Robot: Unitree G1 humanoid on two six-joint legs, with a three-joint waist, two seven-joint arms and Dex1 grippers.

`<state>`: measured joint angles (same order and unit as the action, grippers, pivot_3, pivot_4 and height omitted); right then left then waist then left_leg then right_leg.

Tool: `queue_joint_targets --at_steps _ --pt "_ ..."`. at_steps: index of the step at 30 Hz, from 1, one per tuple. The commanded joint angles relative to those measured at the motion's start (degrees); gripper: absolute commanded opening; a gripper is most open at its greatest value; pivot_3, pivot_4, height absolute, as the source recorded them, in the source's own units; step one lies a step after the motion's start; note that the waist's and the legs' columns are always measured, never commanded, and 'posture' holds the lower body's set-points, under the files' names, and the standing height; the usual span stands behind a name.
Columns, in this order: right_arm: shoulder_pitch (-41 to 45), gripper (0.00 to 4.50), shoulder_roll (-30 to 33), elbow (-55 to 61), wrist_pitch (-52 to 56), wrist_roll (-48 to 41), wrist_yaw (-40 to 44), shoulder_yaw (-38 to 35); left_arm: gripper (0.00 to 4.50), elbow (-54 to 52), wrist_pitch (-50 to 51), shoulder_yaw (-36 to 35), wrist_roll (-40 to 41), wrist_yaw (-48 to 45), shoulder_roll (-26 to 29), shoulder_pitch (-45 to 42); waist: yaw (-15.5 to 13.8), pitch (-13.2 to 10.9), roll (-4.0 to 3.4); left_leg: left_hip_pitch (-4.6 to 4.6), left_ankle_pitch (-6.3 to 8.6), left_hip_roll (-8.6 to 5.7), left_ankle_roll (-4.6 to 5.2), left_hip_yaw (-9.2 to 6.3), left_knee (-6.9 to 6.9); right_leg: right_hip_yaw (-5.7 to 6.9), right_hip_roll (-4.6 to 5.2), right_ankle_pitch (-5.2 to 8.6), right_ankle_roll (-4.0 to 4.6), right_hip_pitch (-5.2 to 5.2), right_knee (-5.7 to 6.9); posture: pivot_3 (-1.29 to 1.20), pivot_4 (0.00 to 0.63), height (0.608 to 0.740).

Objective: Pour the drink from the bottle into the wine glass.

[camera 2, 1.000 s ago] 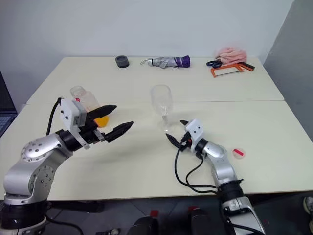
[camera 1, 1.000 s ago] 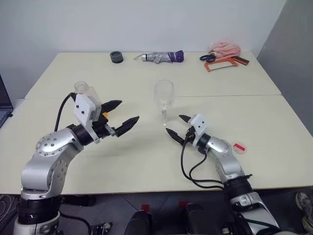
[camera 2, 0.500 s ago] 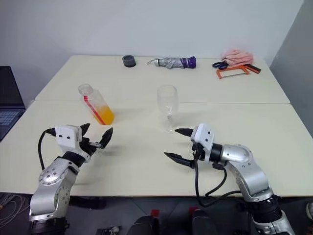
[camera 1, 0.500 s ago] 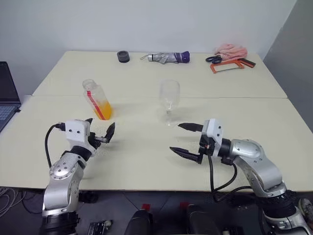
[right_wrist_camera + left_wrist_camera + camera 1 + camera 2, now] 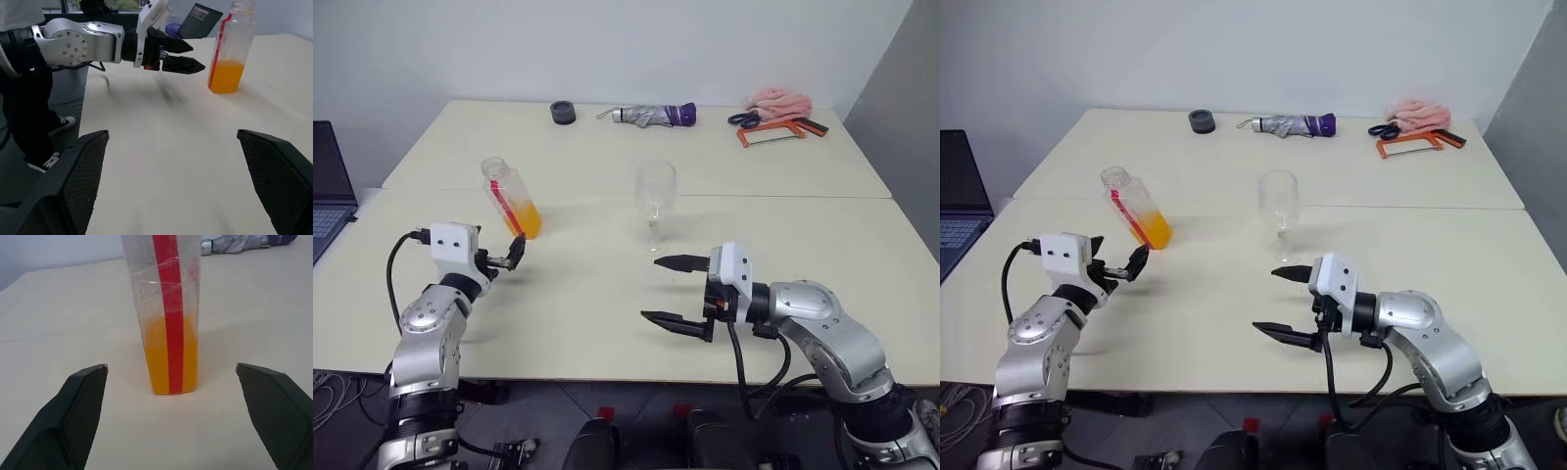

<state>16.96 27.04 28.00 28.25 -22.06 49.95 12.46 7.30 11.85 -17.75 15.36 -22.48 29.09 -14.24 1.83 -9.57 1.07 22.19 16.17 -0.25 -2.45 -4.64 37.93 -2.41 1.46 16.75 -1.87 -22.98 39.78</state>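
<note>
Bottle upright on table, no cap on, drink in lower part only, red strip down the side. Left gripper just in front of bottle, fingers spread wide, gripping nothing. Wine glass upright near table centre, looks empty, well apart from bottle. Right gripper in front of glass, pointing toward robot's left, fingers spread wide, nothing between them. Far edge: umbrella, black roll, pink cloth, orange saw. Laptop at left edge.

Left wrist: bottle dead ahead between the two spread fingers, not touched.

Right wrist: left gripper beside bottle, apart from it.
</note>
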Motion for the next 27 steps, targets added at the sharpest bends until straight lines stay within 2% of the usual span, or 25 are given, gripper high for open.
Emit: queue_joint_targets --at_steps 1,14,27 --pt "1.29 4.48 0.46 2.23 -0.77 -0.32 -0.26 -0.17 4.5 1.99 -1.53 -0.04 -0.17 -2.18 1.84 -2.7 0.0 0.0 0.0 0.0 0.0 -0.02 0.0 0.0 0.0 0.0 0.0 0.0 0.0 0.0 0.0 0.0 0.15 0.74" --pt "3.77 4.48 -0.7 1.54 -0.26 -0.69 -0.82 -0.06 4.5 15.61 -5.53 1.5 -2.17 -5.69 3.94 -12.39 -0.02 -0.01 0.03 0.02 0.0 -0.03 0.0 -0.02 0.0 0.03 0.0 0.0 0.0 -0.01 -0.01 0.0 0.15 0.74" --pt "5.12 4.48 -1.4 0.74 -0.57 -0.8 -1.92 -0.62 4.5 28.22 -10.58 2.8 -3.24 -7.15 3.33 -22.57 0.03 -0.01 0.06 0.2 -0.01 -0.09 -0.01 -0.02 0.05 0.06 -0.03 0.0 0.0 -0.18 0.03 0.0 0.15 0.74"
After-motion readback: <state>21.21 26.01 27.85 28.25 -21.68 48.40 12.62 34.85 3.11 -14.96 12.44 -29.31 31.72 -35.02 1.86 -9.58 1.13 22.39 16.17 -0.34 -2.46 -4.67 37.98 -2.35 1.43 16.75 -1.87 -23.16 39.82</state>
